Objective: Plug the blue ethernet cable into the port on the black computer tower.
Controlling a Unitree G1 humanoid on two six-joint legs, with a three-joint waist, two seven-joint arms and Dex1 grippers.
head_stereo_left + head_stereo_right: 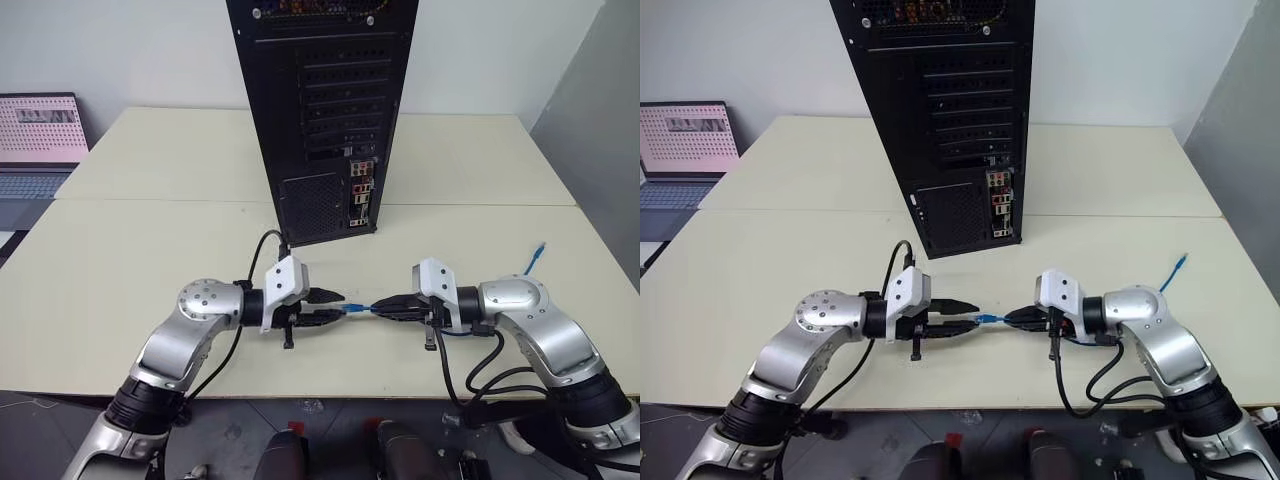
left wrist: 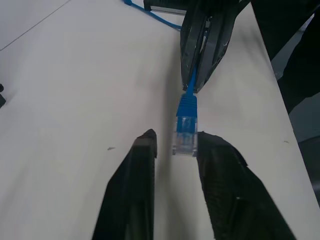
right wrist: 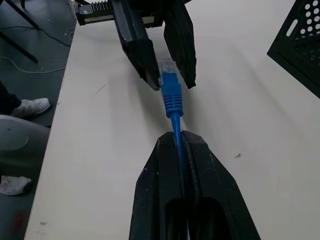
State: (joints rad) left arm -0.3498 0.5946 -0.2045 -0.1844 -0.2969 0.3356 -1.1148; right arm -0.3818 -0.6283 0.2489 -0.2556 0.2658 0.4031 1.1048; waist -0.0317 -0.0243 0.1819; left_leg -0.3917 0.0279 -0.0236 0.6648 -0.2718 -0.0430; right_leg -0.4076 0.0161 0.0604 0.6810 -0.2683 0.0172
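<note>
Both grippers meet near the table's (image 1: 150,300) front edge: my right gripper (image 1: 383,308) pinches the cable (image 3: 172,97), my left gripper (image 1: 335,305) is closing on its plug. Pulling apart could yank it free before the tower's (image 1: 320,110) port (image 1: 361,195).

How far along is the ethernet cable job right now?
Done: the right gripper is shut on the blue cable, lifted off the table. In hand: a handover, the left gripper closing on the plug. Left: carrying the plug to the tower and pushing it into the port.
</note>
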